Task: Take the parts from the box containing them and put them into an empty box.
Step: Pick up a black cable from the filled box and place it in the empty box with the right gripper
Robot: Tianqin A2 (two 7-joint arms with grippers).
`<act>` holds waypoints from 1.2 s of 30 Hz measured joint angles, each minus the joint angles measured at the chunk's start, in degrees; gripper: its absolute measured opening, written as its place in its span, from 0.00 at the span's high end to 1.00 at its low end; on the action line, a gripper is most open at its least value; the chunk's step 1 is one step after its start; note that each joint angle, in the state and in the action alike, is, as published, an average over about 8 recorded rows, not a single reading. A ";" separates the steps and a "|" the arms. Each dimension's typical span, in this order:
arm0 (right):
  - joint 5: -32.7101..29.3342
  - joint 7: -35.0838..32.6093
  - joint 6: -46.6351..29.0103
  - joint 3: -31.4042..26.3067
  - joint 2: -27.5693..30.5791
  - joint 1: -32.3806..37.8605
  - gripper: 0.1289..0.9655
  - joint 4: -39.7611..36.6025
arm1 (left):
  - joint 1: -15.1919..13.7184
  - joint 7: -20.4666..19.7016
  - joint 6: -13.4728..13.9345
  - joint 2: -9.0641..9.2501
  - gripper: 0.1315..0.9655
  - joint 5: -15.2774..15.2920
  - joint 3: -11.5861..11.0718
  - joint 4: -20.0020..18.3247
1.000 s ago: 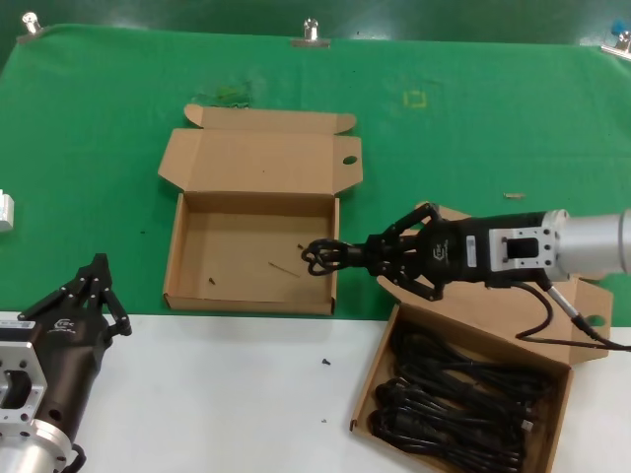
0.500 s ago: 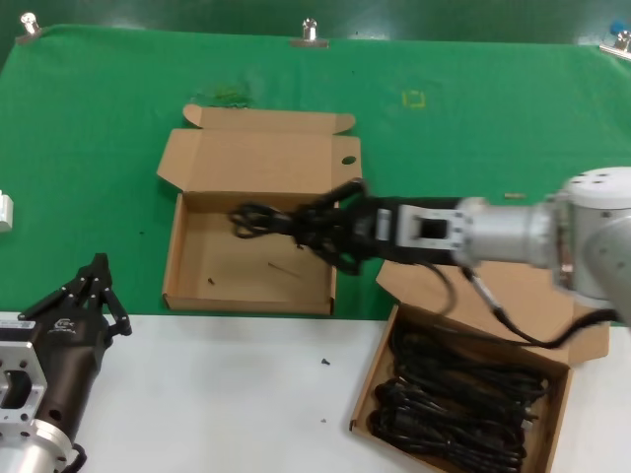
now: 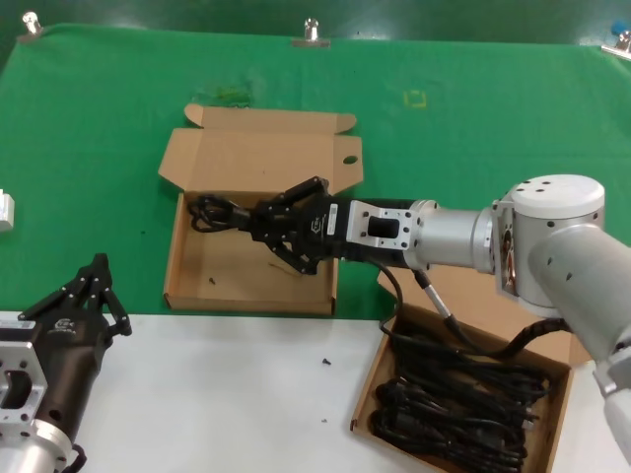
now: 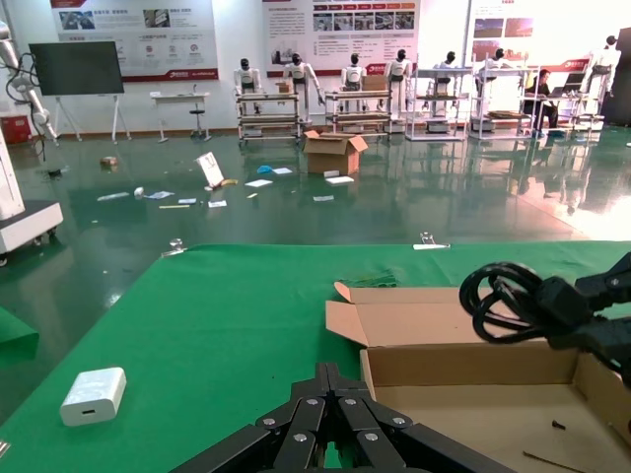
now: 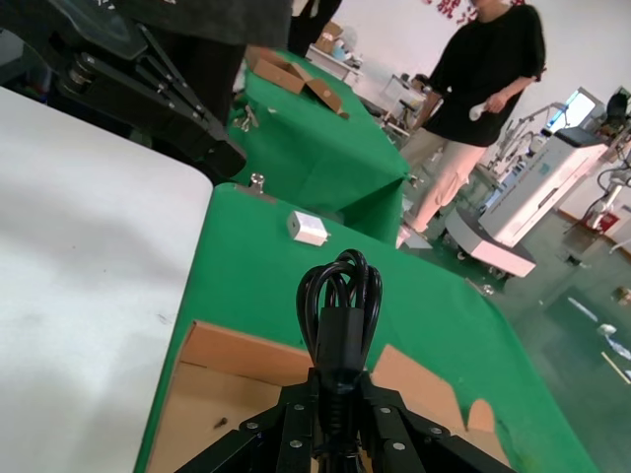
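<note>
Work surface: green cloth [image 3: 493, 118] at the far side, white tabletop [image 3: 217, 394] nearer the robot. The speck-floored box [image 3: 187, 291] rests on the cloth. The cable-filled box [image 3: 367, 379] sits right of it, small white adapter [image 3: 5, 210] far left.

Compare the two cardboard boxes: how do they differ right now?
The empty box sits on the green cloth with only dark specks on its floor; the box of cables sits nearer, on the white surface, and is packed with black coils. The right hand holds one cable bundle over the empty box; nothing hovers over the full one. Both are shallow brown mailers with lids open.
</note>
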 joint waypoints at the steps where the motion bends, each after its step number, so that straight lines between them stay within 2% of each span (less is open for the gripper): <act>1: 1.38 0.27 0.32 -1.45 -0.04 -0.12 0.91 0.13 | 0.00 0.00 0.00 0.00 0.99 0.00 0.00 0.00; 9: 9.44 2.72 2.00 -10.21 -0.15 -0.77 0.91 0.48 | 0.00 0.00 0.00 0.00 0.99 0.00 0.00 0.00; 15: 11.81 4.84 1.97 -14.95 -0.16 -1.05 0.91 0.36 | 0.00 0.00 0.00 0.00 0.99 0.00 0.00 0.00; 26: 11.36 8.14 0.54 -17.74 -0.17 -0.68 0.91 -0.09 | 0.00 0.00 0.00 0.00 0.99 0.00 0.00 0.00; 36: 19.43 9.54 2.61 -20.58 -0.17 0.60 0.91 0.80 | 0.00 0.00 0.00 0.00 0.99 0.00 0.00 0.00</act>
